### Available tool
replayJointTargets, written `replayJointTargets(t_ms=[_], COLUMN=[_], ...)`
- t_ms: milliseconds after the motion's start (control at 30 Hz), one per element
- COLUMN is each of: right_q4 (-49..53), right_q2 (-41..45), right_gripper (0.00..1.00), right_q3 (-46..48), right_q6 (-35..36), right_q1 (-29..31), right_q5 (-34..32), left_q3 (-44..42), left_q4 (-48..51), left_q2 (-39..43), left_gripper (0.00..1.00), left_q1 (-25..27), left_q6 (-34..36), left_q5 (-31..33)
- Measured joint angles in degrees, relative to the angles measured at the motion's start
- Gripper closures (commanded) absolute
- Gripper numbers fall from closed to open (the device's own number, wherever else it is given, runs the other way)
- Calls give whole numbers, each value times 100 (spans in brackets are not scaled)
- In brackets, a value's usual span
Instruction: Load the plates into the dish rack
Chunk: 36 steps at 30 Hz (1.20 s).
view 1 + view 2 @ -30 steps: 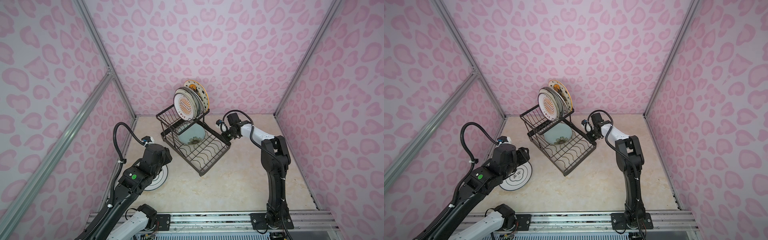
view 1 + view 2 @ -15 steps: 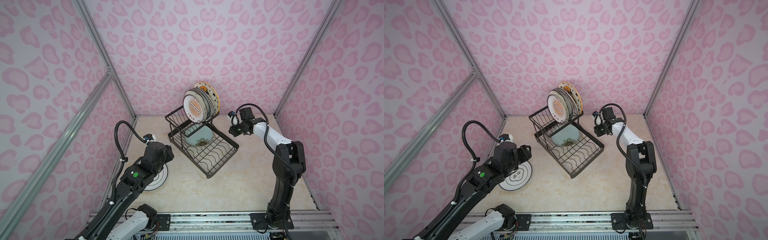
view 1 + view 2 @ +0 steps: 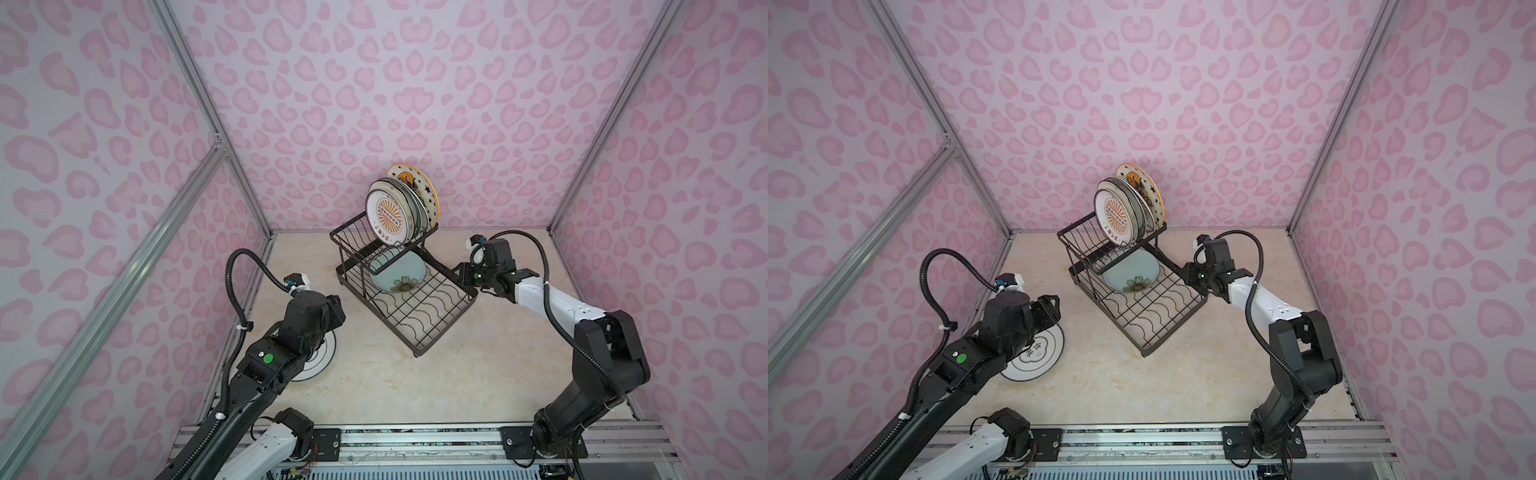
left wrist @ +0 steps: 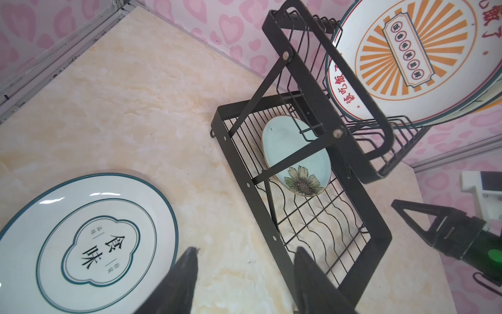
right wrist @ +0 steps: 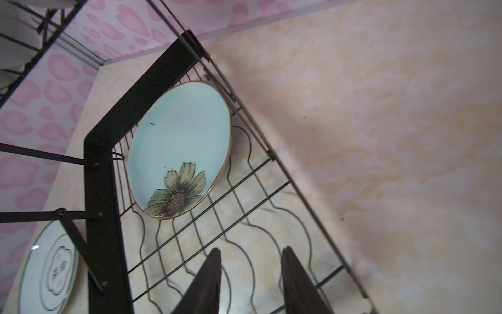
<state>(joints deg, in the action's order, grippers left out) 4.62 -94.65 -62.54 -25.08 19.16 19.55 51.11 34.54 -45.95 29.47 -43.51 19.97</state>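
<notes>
The black wire dish rack (image 3: 448, 325) (image 3: 1175, 325) stands mid-table. In its raised basket several plates stand on edge, an orange sunburst plate (image 3: 390, 214) (image 4: 415, 51) in front and a star-rimmed plate (image 3: 428, 195) at the back. A pale blue-green flower plate (image 3: 401, 274) (image 5: 176, 141) leans in the lower tray. A white plate with dark lettering (image 3: 1040, 353) (image 4: 81, 244) lies flat on the table, partly under my left arm. My left gripper (image 4: 245, 252) (image 3: 1050, 307) hangs open and empty between that plate and the rack. My right gripper (image 5: 251, 251) (image 3: 463, 274) is open over the tray's right edge, holding nothing.
Pink patterned walls with aluminium posts (image 3: 245, 183) close in the table on three sides, and the rack sits near the back wall. A metal rail (image 3: 415, 440) with both arm bases runs along the front edge. Bare marble tabletop (image 3: 478, 374) lies between the rack and the rail.
My right gripper, shut a second ago at the rack's edge, moved right with the rack following it, then opened. The left arm has barely moved.
</notes>
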Motion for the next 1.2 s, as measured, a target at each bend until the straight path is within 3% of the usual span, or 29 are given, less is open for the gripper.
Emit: replayJointTargets(t_ms=[233,433,800,967,1200], right_q4=[-1569,-2435,-3047,-3324,-3585], right_q2=[-313,-1259,-2339,-2647,-2680], right_gripper=[57,56,59,72,100], right_q3=[619,492,-251,-400,-330], right_q6=[-1803,-2804,-3285,-3453,-3738], right_q1=[994,1067,1008,984,802], right_q5=[-562,-887,-852,-704,-328], left_q3=[-87,-280,-413,-413,-409], left_q4=[-46,-81,-74,-68,-39], left_q2=[138,356,662,664,577], left_gripper=[41,41,40,40,40], left_q1=[0,0,0,0,0], left_q6=[63,61,2,2,4], left_q5=[-52,-157,-151,-153,-190])
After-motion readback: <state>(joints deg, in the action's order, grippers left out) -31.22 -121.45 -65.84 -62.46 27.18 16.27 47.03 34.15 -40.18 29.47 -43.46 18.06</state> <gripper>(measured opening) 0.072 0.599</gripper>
